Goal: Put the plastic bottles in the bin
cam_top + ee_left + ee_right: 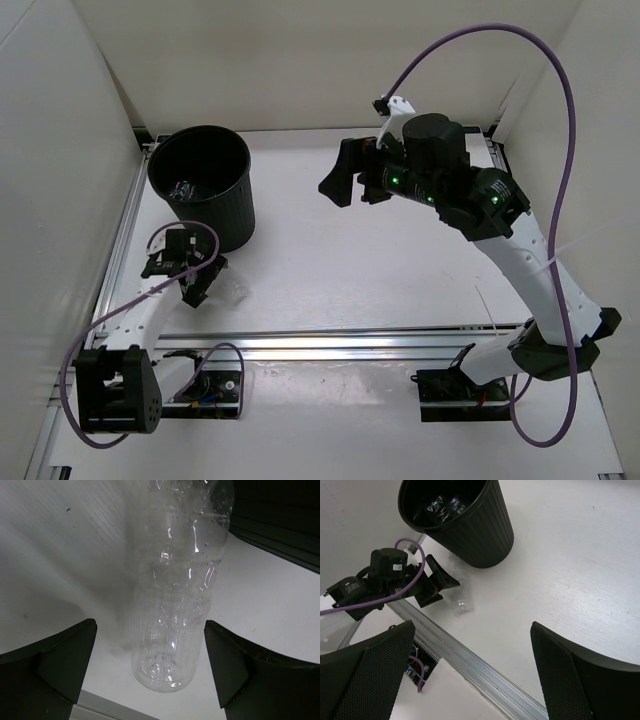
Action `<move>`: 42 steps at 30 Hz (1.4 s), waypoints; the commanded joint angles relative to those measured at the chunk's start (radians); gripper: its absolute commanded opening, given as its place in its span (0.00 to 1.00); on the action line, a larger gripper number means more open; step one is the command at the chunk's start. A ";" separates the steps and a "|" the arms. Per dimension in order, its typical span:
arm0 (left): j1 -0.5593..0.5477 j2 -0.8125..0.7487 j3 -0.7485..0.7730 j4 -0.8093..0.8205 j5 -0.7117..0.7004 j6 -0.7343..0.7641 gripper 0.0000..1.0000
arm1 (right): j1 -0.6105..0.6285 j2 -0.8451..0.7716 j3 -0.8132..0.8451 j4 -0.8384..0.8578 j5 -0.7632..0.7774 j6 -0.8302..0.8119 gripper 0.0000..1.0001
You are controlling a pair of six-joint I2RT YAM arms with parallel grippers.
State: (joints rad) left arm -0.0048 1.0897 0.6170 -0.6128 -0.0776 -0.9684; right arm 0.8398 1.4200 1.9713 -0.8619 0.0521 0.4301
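One plain clear plastic bottle point(172, 605) lies on the white table, its base toward the left wrist camera. My left gripper point(150, 627) is open and low over it, with a finger on each side and a gap to both. From above, this bottle point(236, 291) is a faint shape just right of the left gripper point(203, 285). The tall black bin point(215, 205) stands right behind them, and bottles point(442, 505) lie in its bottom. My right gripper point(340, 178) hangs open high over the table's far middle, holding nothing.
An aluminium rail point(350, 343) runs across the table near the arm bases, and another point(120, 240) runs along the left side next to the bin. White walls close in the table at the left, back and right. Purple cables loop from both arms.
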 commanded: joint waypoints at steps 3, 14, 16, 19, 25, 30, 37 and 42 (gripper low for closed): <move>-0.011 0.048 0.004 0.094 -0.057 0.043 1.00 | -0.018 -0.013 -0.015 0.038 0.002 -0.037 1.00; 0.017 -0.209 -0.230 0.137 0.129 0.094 0.31 | -0.110 0.014 -0.006 0.027 -0.115 -0.037 1.00; 0.037 -0.304 -0.243 0.053 0.141 0.076 0.28 | -0.110 0.023 0.003 0.027 -0.129 -0.037 1.00; 0.046 -0.422 -0.128 -0.165 0.121 0.042 0.28 | -0.110 0.034 0.012 0.027 -0.149 -0.027 1.00; 0.046 -0.559 0.290 -0.467 -0.071 -0.032 0.25 | -0.110 0.082 0.050 0.027 -0.184 -0.008 1.00; 0.046 -0.403 0.649 -0.383 -0.097 0.095 0.25 | -0.110 0.114 0.096 0.027 -0.216 0.001 1.00; 0.037 -0.095 0.839 -0.096 -0.282 0.189 0.24 | -0.110 0.203 0.210 0.017 -0.264 -0.031 1.00; 0.016 0.155 0.955 -0.061 -0.309 0.338 0.25 | -0.119 0.244 0.316 -0.035 -0.167 -0.044 1.00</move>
State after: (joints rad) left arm 0.0280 1.1675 1.5108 -0.7078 -0.3302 -0.7364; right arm 0.7326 1.6562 2.2204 -0.8768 -0.1631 0.4129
